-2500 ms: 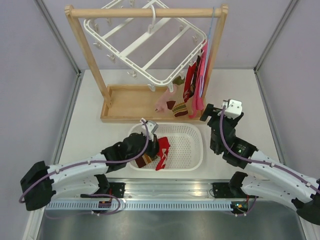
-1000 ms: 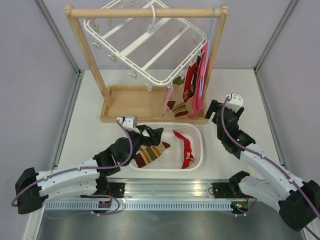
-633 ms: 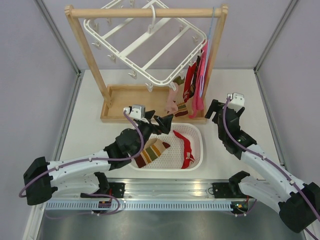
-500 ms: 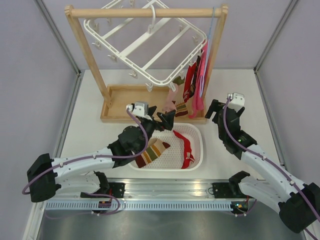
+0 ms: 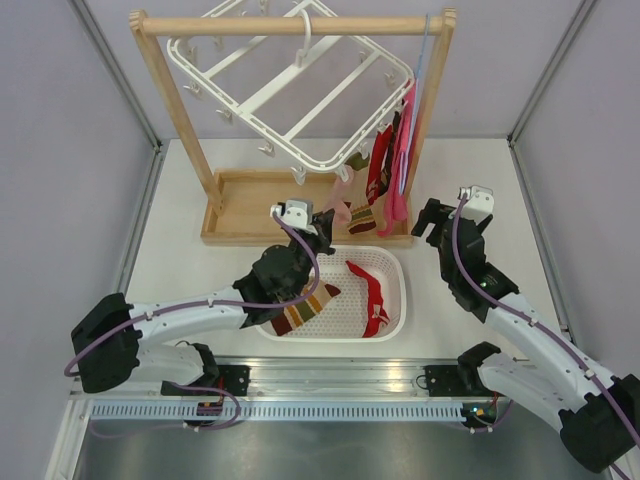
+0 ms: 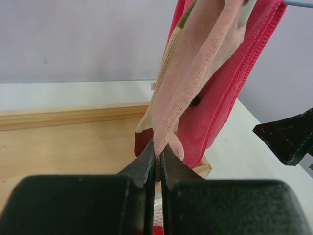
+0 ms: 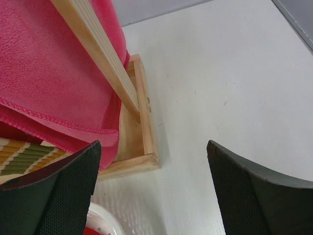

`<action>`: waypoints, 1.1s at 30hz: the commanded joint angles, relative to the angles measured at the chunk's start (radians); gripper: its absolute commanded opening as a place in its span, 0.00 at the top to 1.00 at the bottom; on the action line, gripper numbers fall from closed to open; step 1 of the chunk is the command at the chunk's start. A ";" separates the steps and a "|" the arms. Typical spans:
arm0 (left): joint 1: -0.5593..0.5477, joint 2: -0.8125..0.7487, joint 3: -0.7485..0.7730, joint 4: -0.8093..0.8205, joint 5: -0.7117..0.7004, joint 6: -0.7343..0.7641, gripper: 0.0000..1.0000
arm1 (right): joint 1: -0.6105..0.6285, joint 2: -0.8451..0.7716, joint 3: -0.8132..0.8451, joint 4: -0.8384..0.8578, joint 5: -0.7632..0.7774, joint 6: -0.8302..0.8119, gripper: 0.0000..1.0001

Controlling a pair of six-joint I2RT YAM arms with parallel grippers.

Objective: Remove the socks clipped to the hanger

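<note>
White table (image 5: 480,190). From above, the hanger (image 5: 240,106) hangs tilted on a wooden rack (image 5: 180,120), socks (image 5: 378,170) clipped at its low right corner – two more lie in the basket (image 5: 398,285). Left wrist: the left gripper (image 6: 155,155) is pinched tight on the pale pink sock (image 6: 195,88) near its lower end. Right wrist: the right gripper (image 7: 152,145) gapes wide, empty – by the rack's base.

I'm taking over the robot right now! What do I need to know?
Left tool: shut on the tip of the pale pink sock, which hangs clipped to the white drying hanger.
Right tool: open, empty, near the wooden rack's corner.
Done: a striped sock and a red sock lie in the white basket.
Left: pull the pink one free, then the other socks clipped there.
</note>
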 commanded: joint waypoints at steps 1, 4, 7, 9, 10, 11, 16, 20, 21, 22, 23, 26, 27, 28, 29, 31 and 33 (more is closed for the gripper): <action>0.001 0.010 0.050 0.047 -0.006 0.023 0.98 | -0.006 -0.011 0.004 0.021 -0.005 -0.010 0.09; 0.001 0.002 0.050 0.032 0.003 0.025 0.98 | -0.006 -0.007 0.005 0.021 -0.007 -0.010 0.08; -0.005 -0.013 0.048 0.001 -0.009 0.019 0.98 | -0.006 -0.002 0.007 0.019 -0.011 -0.011 0.08; -0.022 -0.018 0.048 -0.009 -0.045 0.031 0.98 | -0.006 0.001 0.009 0.016 -0.010 -0.013 0.09; -0.030 -0.018 0.050 -0.011 -0.059 0.040 0.98 | -0.006 0.003 0.015 0.015 -0.011 -0.019 0.10; -0.054 -0.017 0.053 -0.017 -0.076 0.067 0.98 | -0.005 0.004 0.019 -0.002 -0.010 -0.026 0.11; -0.148 0.032 0.111 -0.017 -0.211 0.187 0.98 | 0.003 -0.036 0.088 -0.093 0.037 -0.057 0.14; -0.197 0.063 0.128 -0.016 -0.263 0.192 0.98 | 0.034 -0.121 0.133 -0.151 0.038 -0.059 0.14; -0.201 0.065 0.129 -0.012 -0.277 0.189 0.98 | 0.054 -0.146 0.151 -0.157 0.035 -0.056 0.14; -0.207 0.066 0.129 -0.012 -0.279 0.180 0.98 | 0.067 -0.152 0.163 -0.159 0.028 -0.056 0.14; -0.209 0.071 0.131 -0.012 -0.282 0.175 0.98 | 0.083 -0.157 0.176 -0.166 0.028 -0.048 0.14; -0.218 0.075 0.137 -0.014 -0.303 0.167 0.98 | 0.205 -0.120 0.235 -0.163 0.048 -0.062 0.14; -0.220 0.075 0.137 -0.011 -0.314 0.166 0.98 | 0.248 -0.103 0.254 -0.162 0.101 -0.074 0.15; -0.221 0.072 0.137 -0.012 -0.320 0.160 0.98 | 0.296 -0.085 0.298 -0.159 0.142 -0.088 0.15; -0.221 0.069 0.137 -0.012 -0.325 0.161 0.98 | 0.343 -0.044 0.323 -0.159 0.178 -0.105 0.14; -0.221 0.051 0.129 -0.012 -0.345 0.134 0.98 | 0.477 -0.007 0.401 -0.159 0.293 -0.155 0.14; -0.221 0.031 0.119 -0.012 -0.354 0.121 0.98 | 0.584 0.041 0.474 -0.150 0.385 -0.207 0.15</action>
